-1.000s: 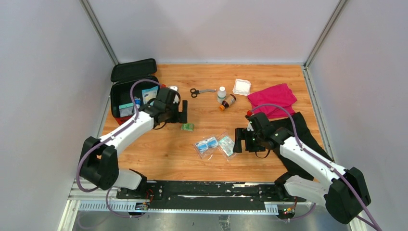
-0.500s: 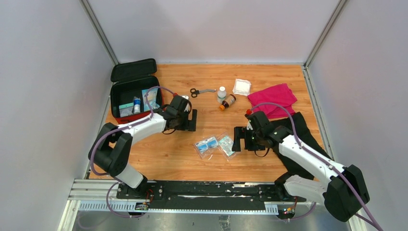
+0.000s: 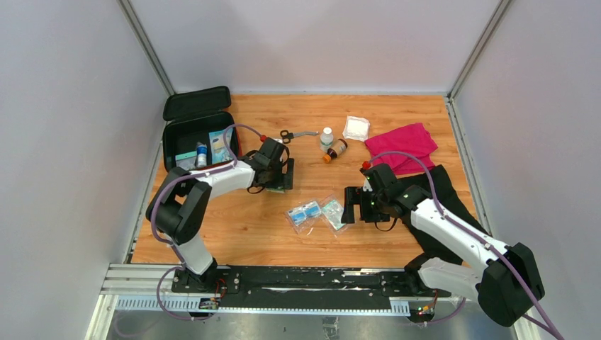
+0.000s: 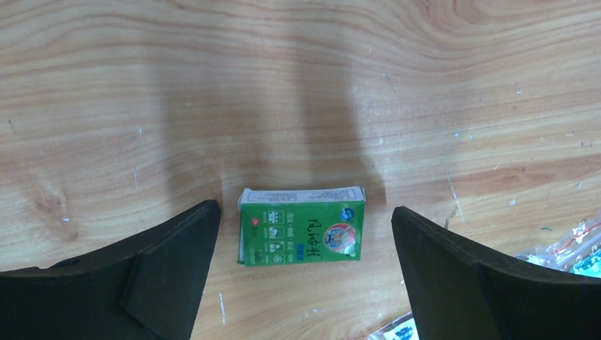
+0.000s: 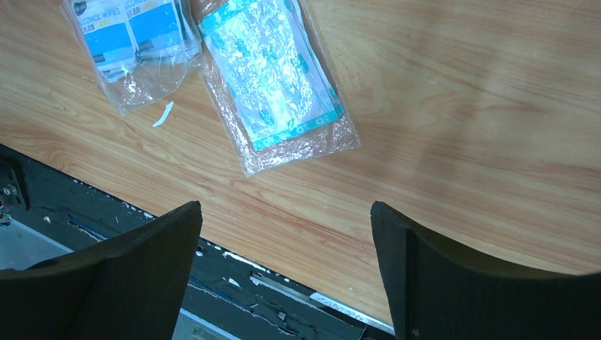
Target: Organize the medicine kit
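Medicine kit point(image 3: 197, 103) lies open in the upper left of the top frame, on the wooden table point(image 3: 397, 106).
I see the left gripper point(image 3: 283, 176) with jaws wide apart on both sides of a small green box point(image 4: 302, 225), not touching it. The right gripper point(image 3: 353, 205) is also spread and empty, near a teal foil packet point(image 5: 273, 78).

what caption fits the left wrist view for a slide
Open left pincer framing a small green box lying flat on the wooden table.

left pincer point(image 3: 285, 176) moved, over green box point(image 4: 301, 227)
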You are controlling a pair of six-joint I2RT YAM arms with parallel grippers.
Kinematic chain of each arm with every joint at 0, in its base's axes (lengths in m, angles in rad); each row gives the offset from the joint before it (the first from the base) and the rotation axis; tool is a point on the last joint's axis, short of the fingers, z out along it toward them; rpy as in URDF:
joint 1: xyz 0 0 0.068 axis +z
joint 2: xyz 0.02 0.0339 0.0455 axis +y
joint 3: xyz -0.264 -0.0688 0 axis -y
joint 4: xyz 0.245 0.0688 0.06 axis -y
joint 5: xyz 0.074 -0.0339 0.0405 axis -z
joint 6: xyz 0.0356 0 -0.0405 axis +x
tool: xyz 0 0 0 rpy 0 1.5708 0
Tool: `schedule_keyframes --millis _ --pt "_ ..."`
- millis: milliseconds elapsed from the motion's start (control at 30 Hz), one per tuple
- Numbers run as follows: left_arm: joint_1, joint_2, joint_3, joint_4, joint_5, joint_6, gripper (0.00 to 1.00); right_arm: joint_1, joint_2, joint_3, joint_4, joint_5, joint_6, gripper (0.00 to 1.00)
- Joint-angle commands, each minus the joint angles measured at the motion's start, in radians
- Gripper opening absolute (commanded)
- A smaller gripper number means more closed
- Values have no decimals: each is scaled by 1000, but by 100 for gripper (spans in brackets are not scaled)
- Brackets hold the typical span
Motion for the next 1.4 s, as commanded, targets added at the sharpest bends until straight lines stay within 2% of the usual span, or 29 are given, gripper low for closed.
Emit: schedule_keyframes --millis 0,200,633,1033,1167,1367 --pt "-21 39 22 10 -14 -20 95 8 -12 -7 -17 -10 5 93" --pt "-42 48 30 -31 -44 -36 80 8 -9 -12 -16 -9 5 93" --pt "-77 29 23 -97 -114 -49 63 8 9 -9 -16 -14 2 92" --pt "-70 -70 166 -218 -160 32 60 8 -2 -15 -15 -15 2 91" --pt "-12 -131 234 -264 -133 79 61 8 -1 -15 -16 -14 2 91" --pt "211 -166 321 -296 19 176 61 8 -2 -17 -14 -12 0 91"
